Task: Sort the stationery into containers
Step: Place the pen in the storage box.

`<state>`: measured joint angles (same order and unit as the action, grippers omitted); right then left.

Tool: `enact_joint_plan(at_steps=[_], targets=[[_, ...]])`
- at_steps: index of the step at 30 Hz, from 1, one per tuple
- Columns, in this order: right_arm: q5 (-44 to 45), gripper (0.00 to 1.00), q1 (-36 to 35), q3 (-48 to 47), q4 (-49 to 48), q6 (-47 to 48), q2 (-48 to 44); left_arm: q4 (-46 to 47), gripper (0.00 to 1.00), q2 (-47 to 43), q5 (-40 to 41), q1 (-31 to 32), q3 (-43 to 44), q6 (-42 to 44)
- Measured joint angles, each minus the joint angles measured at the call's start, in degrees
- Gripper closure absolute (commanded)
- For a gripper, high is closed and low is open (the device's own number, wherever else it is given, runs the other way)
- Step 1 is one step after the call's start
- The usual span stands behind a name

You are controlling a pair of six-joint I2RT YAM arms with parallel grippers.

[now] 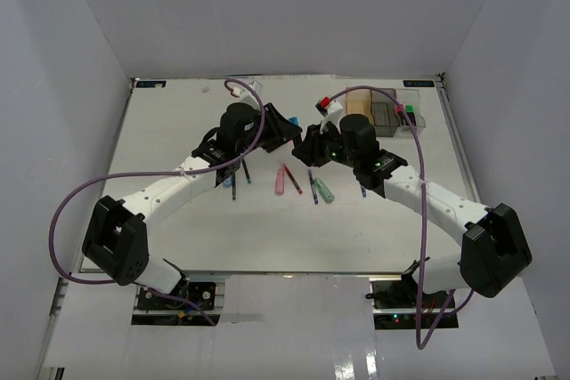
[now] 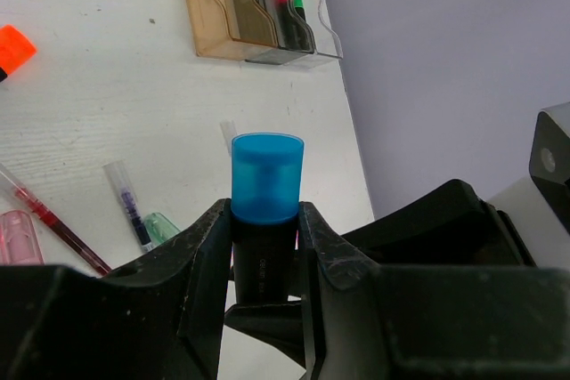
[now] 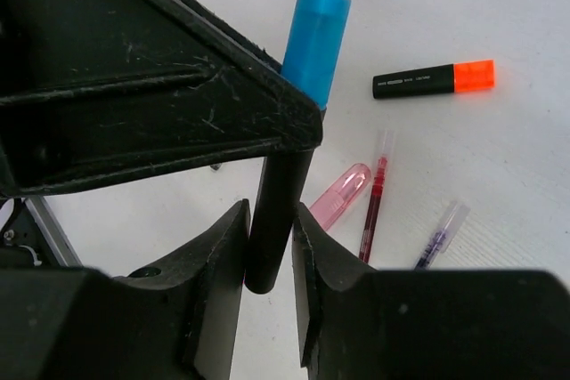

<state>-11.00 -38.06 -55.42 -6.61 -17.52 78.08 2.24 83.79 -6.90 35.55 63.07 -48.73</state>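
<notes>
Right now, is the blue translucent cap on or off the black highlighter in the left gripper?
On: the blue cap tops the black highlighter, just above the left gripper.

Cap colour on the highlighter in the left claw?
Blue cap on the highlighter, held in the left claw; clearest in the left wrist view.

Left wrist cam: the barrel of the blue-capped highlighter [image 2: 266,180] drops out of sight behind the fingers of my left gripper [image 2: 264,215], and overhead my two grippers cover only part of it. Same cam, the orange-capped highlighter [image 2: 12,49] and pink stick [image 2: 18,239] get chopped by the left edge. Right wrist cam, the purple pen [image 3: 441,233] disappears behind my right gripper [image 3: 269,211] at its lower end. Overhead, my right arm [image 1: 419,189] blocks part of the containers [image 1: 385,131].
</notes>
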Motion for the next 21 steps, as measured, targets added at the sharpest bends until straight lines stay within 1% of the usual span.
enact_joint_plan(at_steps=[1,3,4,5,6,7,9,10,11,12,14,18,21], targets=[[0.02,0.76,0.00,-0.02,0.02,-0.04,0.00,0.09,0.68,0.00,-0.02,0.02,-0.26,0.02],[0.96,0.81,-0.17,-0.09,0.52,0.04,0.00,0.57,0.62,-0.04,-0.02,0.02,-0.68,0.11],[1.16,0.87,0.00,-0.09,0.74,-0.15,0.02,0.94,0.49,-0.15,-0.04,0.04,-0.76,0.37],[1.31,0.88,0.13,-0.09,0.76,0.04,0.02,1.29,0.36,-0.15,-0.02,0.09,-0.76,0.61],[1.95,0.89,0.09,-0.11,0.76,0.52,-0.02,1.18,0.36,-0.15,0.04,0.15,-0.79,1.14],[2.49,0.91,0.11,-0.15,0.83,1.18,-0.02,1.01,0.27,-0.22,0.09,0.20,-0.79,1.20],[3.56,0.91,0.24,-0.17,1.27,2.32,-0.04,0.61,0.17,-0.24,0.55,0.20,-0.79,2.23],[4.07,0.91,0.57,-0.17,1.64,2.99,-0.04,0.28,0.08,-0.31,0.83,0.20,-0.79,2.84],[4.63,0.91,1.29,-0.17,2.27,3.67,-0.04,-0.57,0.04,-0.37,1.33,0.15,-0.68,3.54],[5.07,0.91,2.38,-0.17,3.13,4.48,-0.04,-1.66,0.02,-0.50,1.75,0.00,-0.55,4.22],[5.84,0.90,5.79,-0.17,4.50,6.03,-0.04,-4.17,0.02,-0.85,2.29,-0.57,0.09,5.73],[7.67,0.88,17.20,-0.61,8.39,9.86,0.13,-8.85,0.02,-2.64,2.86,-3.69,1.18,10.25],[9.86,0.86,25.77,-3.52,11.52,13.73,2.05,-12.79,0.02,-4.44,2.93,-7.19,1.62,15.37]])
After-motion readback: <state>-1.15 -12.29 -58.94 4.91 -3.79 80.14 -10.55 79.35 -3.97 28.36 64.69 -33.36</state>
